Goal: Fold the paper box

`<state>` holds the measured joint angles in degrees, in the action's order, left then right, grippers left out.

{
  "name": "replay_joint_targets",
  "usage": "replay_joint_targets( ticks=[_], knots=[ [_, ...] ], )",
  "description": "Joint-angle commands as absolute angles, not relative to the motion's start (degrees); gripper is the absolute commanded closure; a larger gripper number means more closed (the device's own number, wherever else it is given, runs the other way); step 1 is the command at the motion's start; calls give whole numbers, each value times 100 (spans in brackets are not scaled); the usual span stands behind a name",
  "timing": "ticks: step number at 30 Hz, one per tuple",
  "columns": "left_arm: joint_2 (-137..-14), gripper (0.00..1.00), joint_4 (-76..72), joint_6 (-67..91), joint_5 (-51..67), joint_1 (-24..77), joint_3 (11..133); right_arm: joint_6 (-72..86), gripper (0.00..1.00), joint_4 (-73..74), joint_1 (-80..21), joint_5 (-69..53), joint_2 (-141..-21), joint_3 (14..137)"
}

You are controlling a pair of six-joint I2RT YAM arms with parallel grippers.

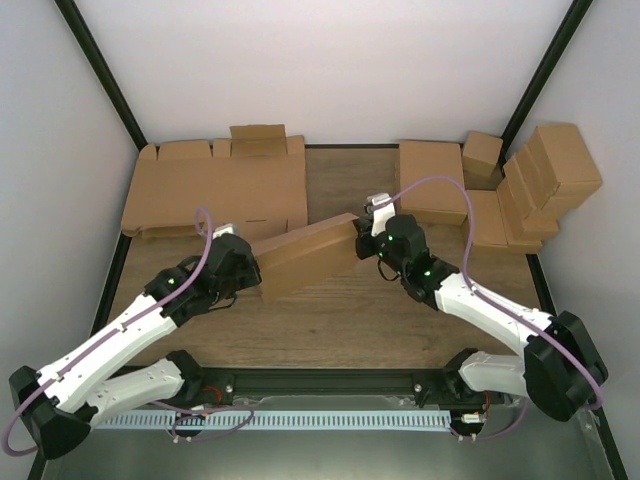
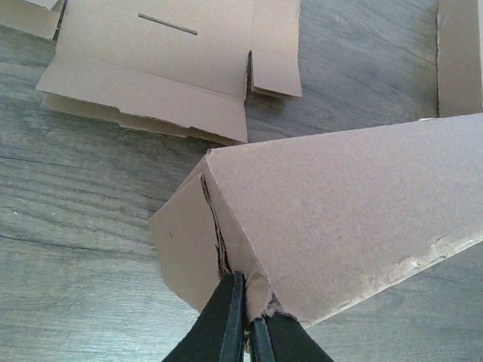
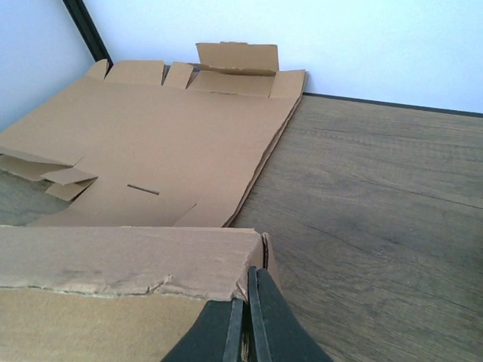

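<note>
You are looking down on a wooden bench (image 1: 330, 320) with pale walls around it. Two white-and-black arms reach in from the near edge: your left arm (image 1: 130, 330) from the near left, your right arm (image 1: 480, 300) from the near right.

At the far left lies a pile of flat cardboard blanks (image 1: 215, 190), flaps and tabs spread out. At the far right stands a cluster of small finished brown boxes (image 1: 540, 185), some leaning on one another against the wall.

The paper box (image 1: 305, 255) is in the middle of the bench, between the two arms, just near of the blanks. It is a long, shallow brown shape, folded up and set on a slant, its left end nearer to you and its right end farther away. One long edge looks ragged in both wrist views.

The left jaws are pressed together on a cardboard edge at the box's left end. The right jaws are pinched on the corner at its right end.
</note>
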<state>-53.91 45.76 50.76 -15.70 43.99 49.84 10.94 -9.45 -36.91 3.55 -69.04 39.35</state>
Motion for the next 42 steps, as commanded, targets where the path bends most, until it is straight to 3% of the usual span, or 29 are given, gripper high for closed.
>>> replay_joint_targets(
  ticks=[1, 11, 19, 27, 33, 42],
  knots=[
    [-5628, 96, 5650, 5175, -977, 4486, 4832, 1495, 99, 349, -4052, 170, -7152, 3450],
    [-5578, 96, 5425, 5045, -1041, 4479, 4808, 2524, 99, -201, -4818, 436, -7167, 2740],
    [-5487, 96, 5303, 4667, -1168, 4476, 4830, 2528, 98, -64, -4860, 692, -7151, 2796],
    [-5571, 96, 5335, 4033, -1321, 4479, 5145, 2143, 71, 1376, -4790, 645, -6044, 3919],
    [-5904, 96, 5449, 3547, -1451, 4478, 5400, 2137, 51, 2358, -4738, 319, -5984, 4994],
    [-5818, 96, 5310, 3369, -1290, 4478, 5381, 2467, 28, 2415, -3969, -585, -5792, 5237]
  ],
)
